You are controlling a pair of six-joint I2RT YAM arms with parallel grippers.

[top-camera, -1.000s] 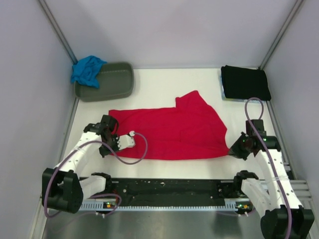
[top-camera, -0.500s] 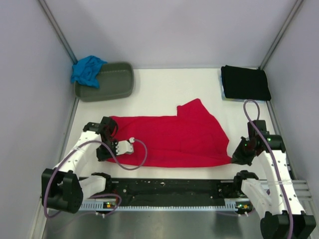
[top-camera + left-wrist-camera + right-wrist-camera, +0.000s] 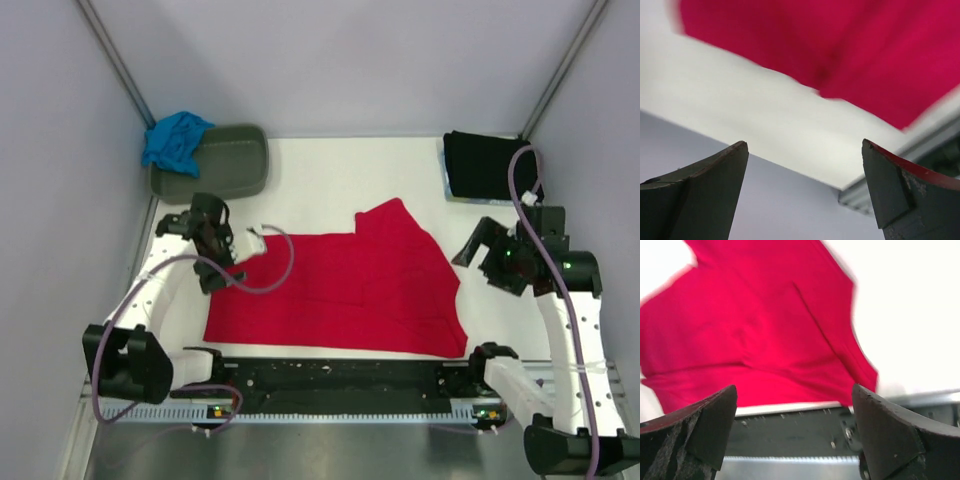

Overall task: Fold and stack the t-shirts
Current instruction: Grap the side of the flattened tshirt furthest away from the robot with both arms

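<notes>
Turquoise t-shirt over grey-green tub rim

Place: robot lab cell | enclosed by plain pale grey panel walls, metal corner struts | white tabletop | black mounting rail bolted along near edge

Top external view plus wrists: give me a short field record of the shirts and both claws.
red t-shirt: spread out at the middle of the table
black t-shirt: folded, far right corner
turquoise t-shirt: bunched on the left rim of the tub
left claw: open, holding nothing
right claw: open, holding nothing
</notes>
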